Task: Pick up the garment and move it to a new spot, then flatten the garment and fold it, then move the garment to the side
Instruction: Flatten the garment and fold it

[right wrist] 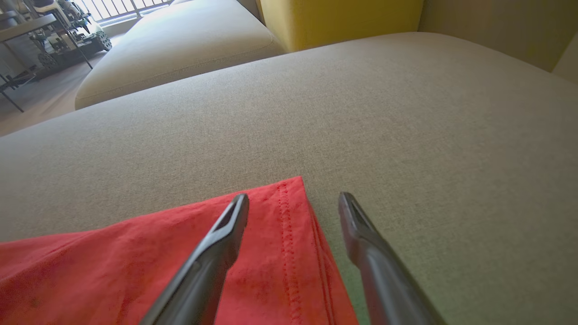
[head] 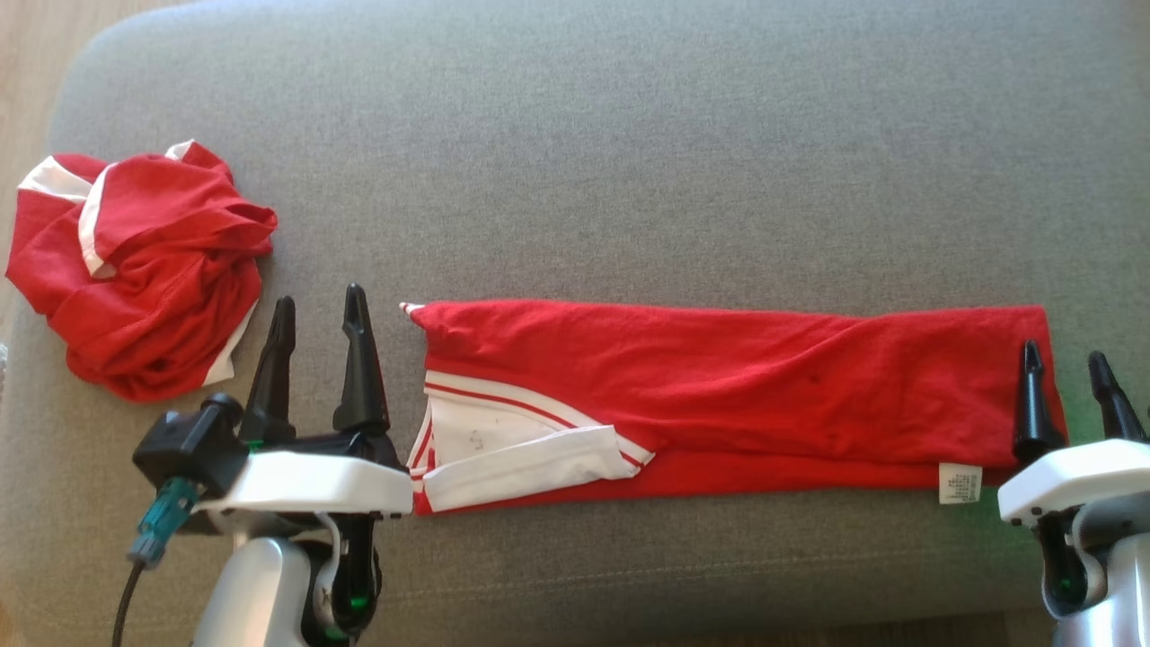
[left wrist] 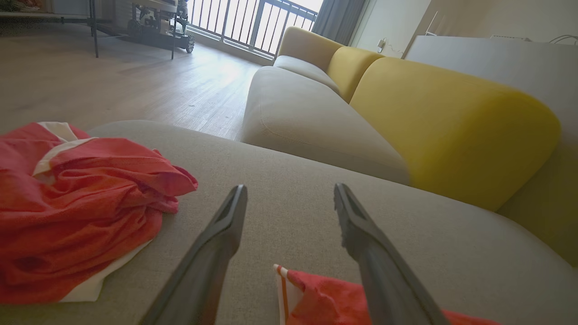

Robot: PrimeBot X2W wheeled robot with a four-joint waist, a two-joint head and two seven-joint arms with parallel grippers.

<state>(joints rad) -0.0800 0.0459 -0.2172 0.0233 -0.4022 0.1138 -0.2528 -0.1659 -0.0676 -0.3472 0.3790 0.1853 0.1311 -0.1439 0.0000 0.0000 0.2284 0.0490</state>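
Red garment (head: 737, 395), folded into a long strip, lies on the grey sofa (head: 575, 135) running 9 to 3 o'clock, left gripper (head: 319, 301) just off its 9 end, right gripper (head: 1065, 350) over its 3 end, both spread and empty.

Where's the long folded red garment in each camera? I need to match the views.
Head view: the folded garment lies across the middle, left to right.
Left wrist view: its striped corner at the bottom edge, right of centre.
Right wrist view: its hemmed end at the lower left.
Shared landmark: the grey cushion beneath it.
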